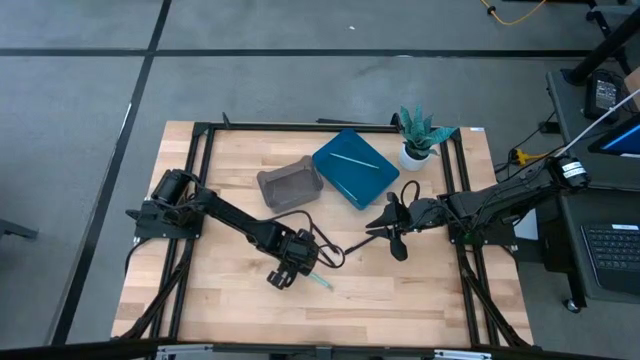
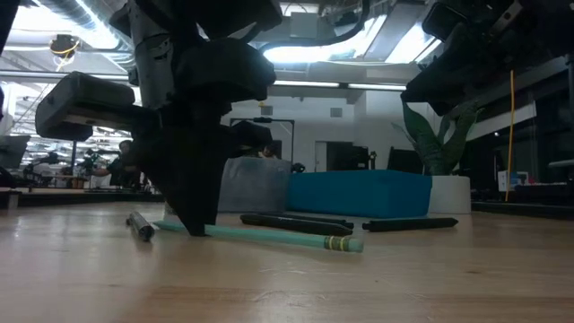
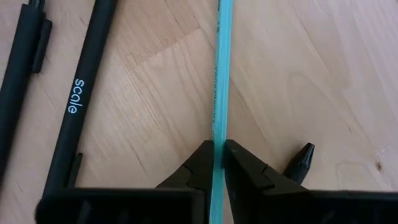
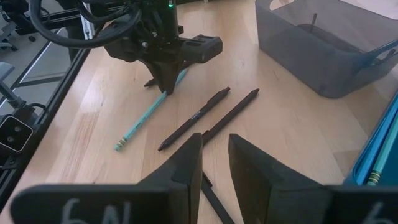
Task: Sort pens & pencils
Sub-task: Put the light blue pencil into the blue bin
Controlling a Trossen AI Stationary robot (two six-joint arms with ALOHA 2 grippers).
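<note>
- Here, the left gripper (image 3: 217, 163) is down at the wooden table (image 1: 420, 300), its two dark fingers pinched on a light blue pencil (image 3: 219, 81) that lies flat on the wood.
- In the left wrist view the pencil runs out past the frame, so neither end shows there; the right wrist view shows its eraser end (image 4: 119, 146) free on the table.
- Two black pens (image 4: 205, 117) lie side by side just beside the pencil, apart from it.
- A small black piece (image 3: 300, 160) near the fingers is too cut off to identify.
- The right gripper (image 4: 214, 163) hovers near the pens, fingers apart with nothing between them.
- Another light blue pencil (image 1: 352, 160) lies in the blue tray (image 1: 372, 185).
- The grey bin (image 1: 283, 190) beside the tray holds something dark I cannot make out.
</note>
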